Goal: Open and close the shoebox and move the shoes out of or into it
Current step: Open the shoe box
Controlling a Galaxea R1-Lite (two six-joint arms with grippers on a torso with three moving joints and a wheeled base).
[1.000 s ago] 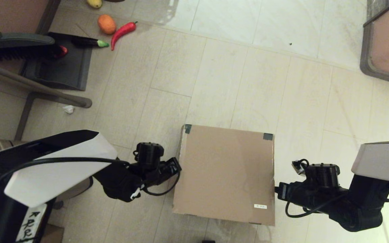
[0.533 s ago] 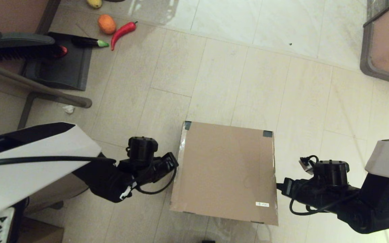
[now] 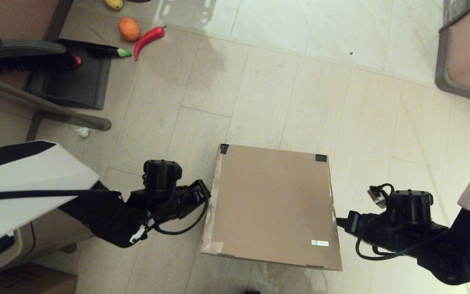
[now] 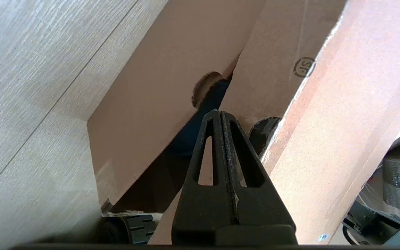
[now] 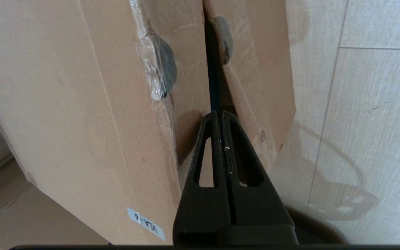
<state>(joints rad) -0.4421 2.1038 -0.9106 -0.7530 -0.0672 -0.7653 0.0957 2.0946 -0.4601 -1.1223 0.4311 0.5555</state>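
Cardboard shoebox [image 3: 273, 206] sits on the floor at 6 o'clock, lid partly raised. Left gripper [image 3: 202, 192] at its 9 o'clock and right gripper [image 3: 343, 223] at 3 o'clock, both clenched shut, hold up the lid by its side edges. Shoes, barely glimpsed inside, remain to be moved.

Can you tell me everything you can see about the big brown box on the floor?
The shoebox is a flat, plain brown cardboard box on the tiled floor. Its lid has black tape on the two far corners and a small white label near the robot. The lid is tipped up, leaving a dark gap at each side. The shut left pincer and the shut right pincer are each pinching a lid edge.
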